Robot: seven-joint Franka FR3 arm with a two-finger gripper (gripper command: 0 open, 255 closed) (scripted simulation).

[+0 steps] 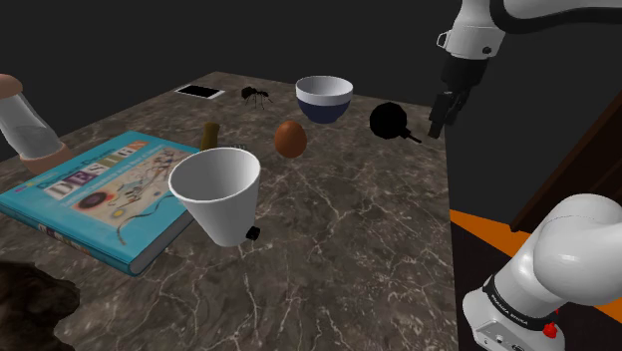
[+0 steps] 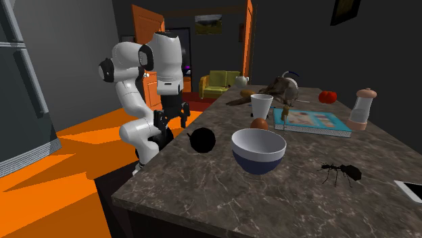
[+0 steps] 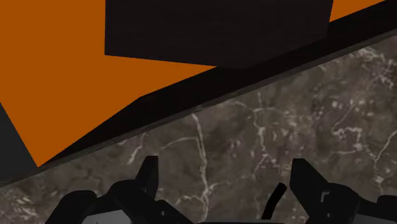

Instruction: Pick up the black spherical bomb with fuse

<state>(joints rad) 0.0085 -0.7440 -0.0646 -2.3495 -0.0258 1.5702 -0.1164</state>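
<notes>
From the shoulder view's left I see a book (image 1: 100, 194), cup (image 1: 217, 191), egg (image 1: 290, 139) and bowl (image 1: 324, 98). Next comes the bomb (image 1: 387, 121), on the table (image 1: 329, 239) near its right edge. My gripper (image 1: 440, 122) hangs just right of it, not touching, jaws wide and holding nothing.

Every place is taken from the bowl (image 1: 325, 98), which stands on the worktop (image 1: 339, 249), as the shoulder view has it. The bomb (image 1: 387, 121) lies just right of the bowl. The claw (image 1: 436, 125) hangs further right, above the worktop near its edge. The ant (image 1: 255, 95) stands left of the bowl, and a flat slab (image 1: 199, 92) lies further left. An egg-shaped thing (image 1: 290, 139) sits just before the bowl, a little left. The cup (image 1: 215, 191) stands further forward and left. The book (image 1: 95, 194) lies forward and far left, and a shaker (image 1: 25, 125) is farthest left.
</notes>
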